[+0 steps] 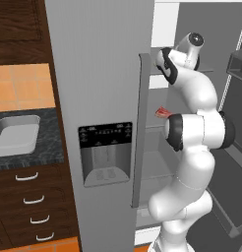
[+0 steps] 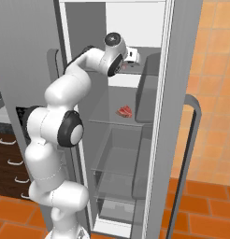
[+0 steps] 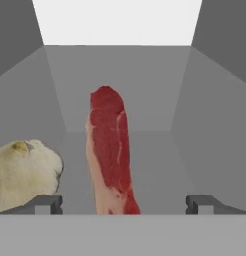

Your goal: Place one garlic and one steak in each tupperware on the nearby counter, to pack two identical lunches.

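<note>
Garlic [image 3: 25,172] beside steak [image 3: 111,155], between spread claw [image 3: 124,204] fingers.

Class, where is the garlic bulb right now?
In the hand view, the garlic sits on the fridge shelf at lower left, just left of the steak, apart from it.

1. A tall grey fridge [image 1: 101,74] stands with its doors open, grey shelves [image 2: 118,122] inside.
2. A black dispenser panel [image 1: 105,152] sits on the closed door [image 1: 93,49], beside a long grey handle [image 1: 137,128].
3. Dark wooden cabinets [image 1: 32,202] with curved silver handles [image 1: 26,176] stand left of the fridge.
4. Orange tiles cover the floor [image 2: 201,205] and the wall [image 1: 22,86].
</note>
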Tool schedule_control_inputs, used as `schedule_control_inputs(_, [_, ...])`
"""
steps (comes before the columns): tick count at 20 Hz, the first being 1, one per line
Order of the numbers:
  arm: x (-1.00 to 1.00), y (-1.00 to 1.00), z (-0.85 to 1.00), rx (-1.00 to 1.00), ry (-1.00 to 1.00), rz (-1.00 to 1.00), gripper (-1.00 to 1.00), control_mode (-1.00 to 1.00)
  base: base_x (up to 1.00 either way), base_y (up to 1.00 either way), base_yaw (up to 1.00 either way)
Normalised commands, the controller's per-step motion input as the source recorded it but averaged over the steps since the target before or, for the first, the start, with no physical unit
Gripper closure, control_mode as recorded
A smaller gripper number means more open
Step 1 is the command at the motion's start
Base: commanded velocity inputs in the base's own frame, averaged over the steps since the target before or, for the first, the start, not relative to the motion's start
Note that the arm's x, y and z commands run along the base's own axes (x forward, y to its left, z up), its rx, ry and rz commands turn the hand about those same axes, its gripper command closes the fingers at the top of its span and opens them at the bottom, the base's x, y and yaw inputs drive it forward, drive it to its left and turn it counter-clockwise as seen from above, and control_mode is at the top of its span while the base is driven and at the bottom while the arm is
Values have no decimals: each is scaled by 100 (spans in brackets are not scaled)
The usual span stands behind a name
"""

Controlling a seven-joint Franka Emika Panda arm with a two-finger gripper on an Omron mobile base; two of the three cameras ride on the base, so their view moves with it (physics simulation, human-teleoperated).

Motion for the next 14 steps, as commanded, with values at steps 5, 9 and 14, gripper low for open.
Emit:
schedule_control_inputs(5, [0, 0, -12, 0, 0, 0, 100, -100, 0, 0, 0])
schedule_control_inputs(9, [0, 0, -8, 0, 0, 0, 100, -100, 0, 0, 0])
schedule_control_inputs(14, [0, 0, 0, 0, 0, 0, 100, -100, 0, 0, 0])
